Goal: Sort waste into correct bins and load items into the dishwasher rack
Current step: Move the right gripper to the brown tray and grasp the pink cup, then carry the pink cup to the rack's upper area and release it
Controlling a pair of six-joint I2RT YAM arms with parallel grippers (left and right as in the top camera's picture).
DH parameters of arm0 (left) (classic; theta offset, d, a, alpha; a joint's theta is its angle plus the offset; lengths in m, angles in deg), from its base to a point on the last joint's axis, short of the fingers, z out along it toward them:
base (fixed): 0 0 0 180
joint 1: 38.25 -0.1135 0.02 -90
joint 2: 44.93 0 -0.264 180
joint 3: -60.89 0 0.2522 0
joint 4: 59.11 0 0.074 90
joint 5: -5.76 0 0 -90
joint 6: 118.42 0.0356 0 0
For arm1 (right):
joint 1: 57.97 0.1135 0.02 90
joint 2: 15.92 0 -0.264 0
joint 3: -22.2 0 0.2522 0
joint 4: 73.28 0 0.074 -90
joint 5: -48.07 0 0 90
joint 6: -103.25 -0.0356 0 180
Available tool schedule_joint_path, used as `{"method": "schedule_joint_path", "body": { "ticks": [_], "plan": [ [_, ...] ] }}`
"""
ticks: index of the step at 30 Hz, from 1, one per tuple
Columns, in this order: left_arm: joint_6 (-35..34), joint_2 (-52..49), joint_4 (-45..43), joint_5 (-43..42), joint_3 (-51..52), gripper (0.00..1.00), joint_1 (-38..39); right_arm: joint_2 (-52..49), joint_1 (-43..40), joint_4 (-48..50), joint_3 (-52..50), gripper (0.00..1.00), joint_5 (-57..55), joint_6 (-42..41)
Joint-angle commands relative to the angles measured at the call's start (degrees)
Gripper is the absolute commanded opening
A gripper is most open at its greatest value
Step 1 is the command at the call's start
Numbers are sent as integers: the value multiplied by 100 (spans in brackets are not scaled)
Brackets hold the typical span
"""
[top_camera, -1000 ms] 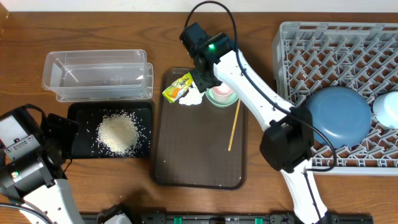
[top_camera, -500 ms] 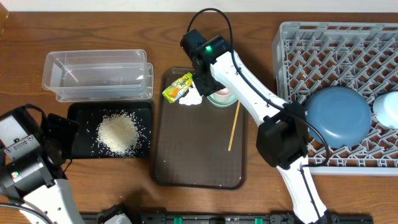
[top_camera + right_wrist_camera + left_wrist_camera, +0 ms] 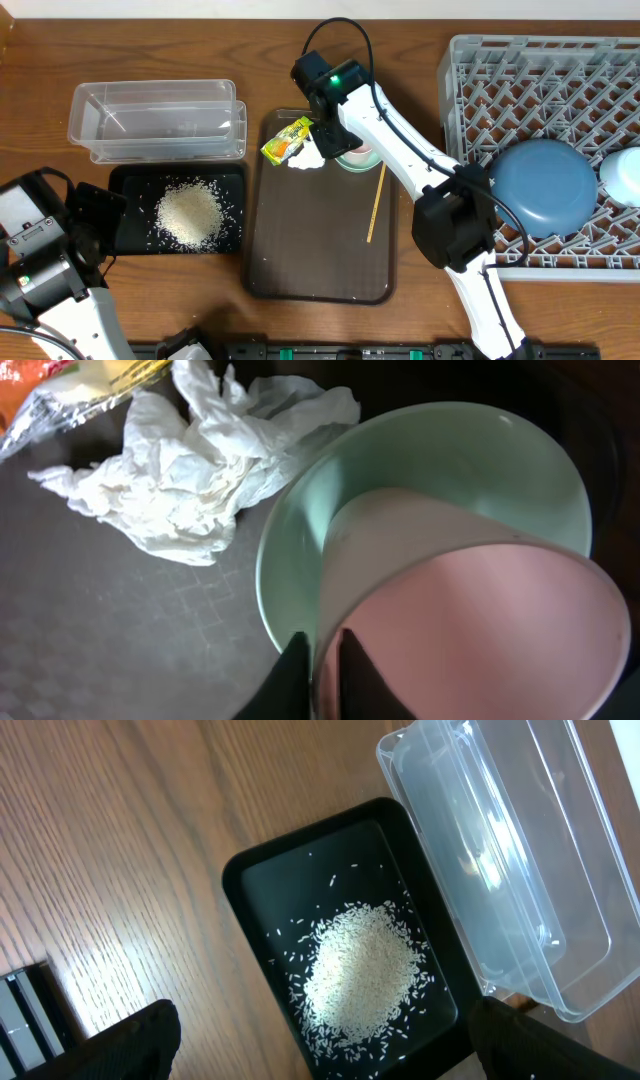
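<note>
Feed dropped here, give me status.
Left hand open over black tray. Right hand pinches pink cup rim, cup inside mint-green bowl. Crumpled tissue beside bowl, not blocking.

Even, bright light; soft glare on the clear tub (image 3: 500,870); right-wrist close-up dim.

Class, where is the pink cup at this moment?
In the right wrist view, the pink cup sits inside the mint bowl, right of the tissue; overhead, that is the brown tray's top end.
</note>
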Motion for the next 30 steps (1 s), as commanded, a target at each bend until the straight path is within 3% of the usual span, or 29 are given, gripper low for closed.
{"method": "schedule_joint_path", "body": {
  "ticks": [1, 7, 12, 18, 22, 30],
  "plan": [
    [-11, 2, 15, 28, -120, 95, -28, 0, 33, -24, -15, 2, 15, -48],
    [-11, 2, 15, 28, -120, 95, -31, 9, -66, -551, 638, 1, 17, -48],
    [-11, 2, 15, 28, -120, 95, -31, 9, -321, -1373, 1969, 1, 101, 48],
    [-11, 2, 15, 28, -120, 95, -31, 9, -1091, -2085, 3663, 1, 1045, 756],
    [-11, 2, 15, 28, -120, 95, -28, 35, -2100, -2100, 4113, 1, 2339, 1110],
    [-11, 2, 15, 26, -120, 95, -31, 33, -4522, -2100, 3838, 1, 5421, 2194]
  ]
}}
